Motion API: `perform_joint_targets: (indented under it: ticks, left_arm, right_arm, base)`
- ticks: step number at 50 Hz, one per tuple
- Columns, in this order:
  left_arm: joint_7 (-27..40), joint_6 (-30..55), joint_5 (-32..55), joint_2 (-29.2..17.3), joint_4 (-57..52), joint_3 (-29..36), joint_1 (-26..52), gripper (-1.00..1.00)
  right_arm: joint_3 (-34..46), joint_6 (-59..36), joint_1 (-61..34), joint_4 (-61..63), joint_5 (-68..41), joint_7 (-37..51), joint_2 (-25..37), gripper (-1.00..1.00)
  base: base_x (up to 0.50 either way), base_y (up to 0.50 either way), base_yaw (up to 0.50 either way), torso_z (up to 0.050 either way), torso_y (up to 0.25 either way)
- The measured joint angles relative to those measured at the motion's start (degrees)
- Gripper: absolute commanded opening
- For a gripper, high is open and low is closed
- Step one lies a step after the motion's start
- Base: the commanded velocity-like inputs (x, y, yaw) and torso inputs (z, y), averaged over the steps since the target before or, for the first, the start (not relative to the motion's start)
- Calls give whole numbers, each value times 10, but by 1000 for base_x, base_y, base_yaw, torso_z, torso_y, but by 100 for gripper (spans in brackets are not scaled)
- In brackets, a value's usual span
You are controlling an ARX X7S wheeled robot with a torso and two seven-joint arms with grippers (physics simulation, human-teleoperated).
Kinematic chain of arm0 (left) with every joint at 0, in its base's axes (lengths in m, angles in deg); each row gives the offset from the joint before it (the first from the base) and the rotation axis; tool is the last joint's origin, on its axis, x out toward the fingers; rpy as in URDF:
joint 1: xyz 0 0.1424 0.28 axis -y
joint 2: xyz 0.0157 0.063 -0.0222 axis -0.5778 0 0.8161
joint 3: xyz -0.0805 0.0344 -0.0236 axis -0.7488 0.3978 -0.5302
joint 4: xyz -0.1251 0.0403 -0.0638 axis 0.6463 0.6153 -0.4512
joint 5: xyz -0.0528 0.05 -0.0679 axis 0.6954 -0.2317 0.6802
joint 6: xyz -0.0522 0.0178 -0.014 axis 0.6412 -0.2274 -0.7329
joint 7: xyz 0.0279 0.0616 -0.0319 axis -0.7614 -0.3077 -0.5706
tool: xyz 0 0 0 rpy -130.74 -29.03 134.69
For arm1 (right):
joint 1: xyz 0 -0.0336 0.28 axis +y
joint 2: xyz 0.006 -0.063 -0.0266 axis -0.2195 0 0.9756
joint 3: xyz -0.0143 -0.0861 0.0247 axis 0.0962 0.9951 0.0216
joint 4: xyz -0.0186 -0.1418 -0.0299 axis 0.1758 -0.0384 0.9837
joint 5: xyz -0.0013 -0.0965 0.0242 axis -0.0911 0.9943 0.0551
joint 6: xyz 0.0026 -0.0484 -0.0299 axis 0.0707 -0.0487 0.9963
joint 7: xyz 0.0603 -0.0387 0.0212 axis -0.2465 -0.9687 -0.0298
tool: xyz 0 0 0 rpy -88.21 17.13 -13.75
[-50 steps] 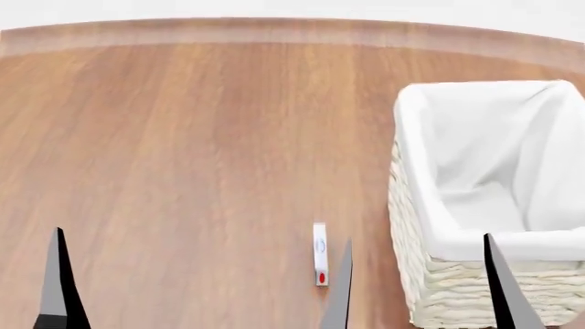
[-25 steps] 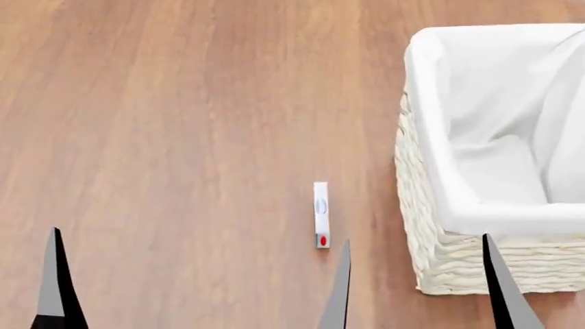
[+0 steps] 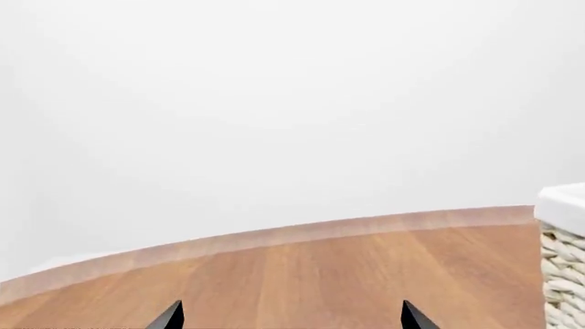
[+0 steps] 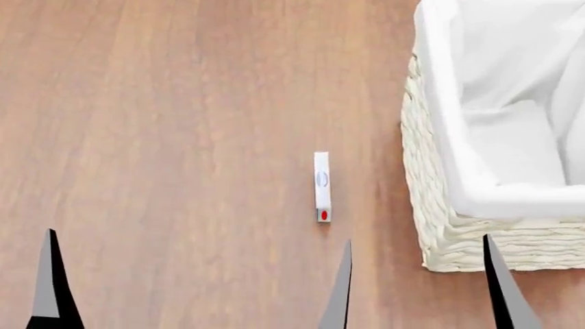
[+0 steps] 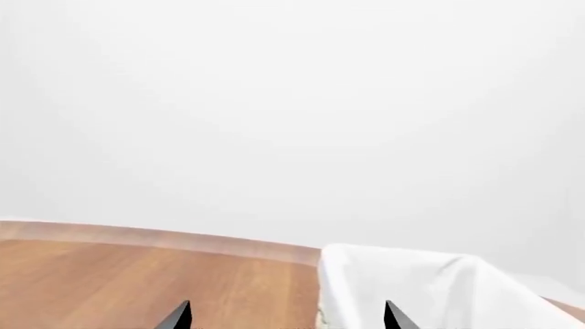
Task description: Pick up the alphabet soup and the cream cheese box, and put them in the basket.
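As seen from the head camera looking down: one tall rectangular cream-white woven wicker basket (image 4: 428, 205) at the right, standing upright on a brown wood-grain table (image 4: 183, 103), partly cut off by the picture's top and right edges. Lined with one white cloth liner (image 4: 440, 103) folded out over the rim. Inside, as far as visible, only folds of that cloth; the rest of the interior out of frame.

One small, thin white cream cheese box (image 4: 322, 186) with a blue oval logo and a red spot, lying on the table to the left of the basket, near it but clearly apart, with bare wood between. Long side running away from the robot, roughly parallel to the basket's left wall, red spot at the nearer end. Untouched by either gripper, and outside the basket.

Two grippers. Right gripper (image 4: 420, 288) low in the head view, two dark pointed fingers spread wide apart, nothing between them; the inner finger just short of the box's near end, the outer finger drawn over the basket's near wicker wall, contact impossible to judge. Left gripper (image 3: 290, 319) with two dark fingertips likewise parted and empty in the left wrist view; only one of its fingers in the head view, far left, well apart from the box.

Both wrist views level over the table toward a plain white wall (image 3: 274, 103), each with a piece of the basket at one side
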Motion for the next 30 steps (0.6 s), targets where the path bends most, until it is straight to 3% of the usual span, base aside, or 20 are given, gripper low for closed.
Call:
perform_joint_targets:
  ticks: [30]
  left_arm:
    - [6,-10,10,-5,6,5,4,100]
  right_arm:
    - [-2,-3,-4,-5,-12,9,4,100]
  base:
    - [0,0,-82,0,0]
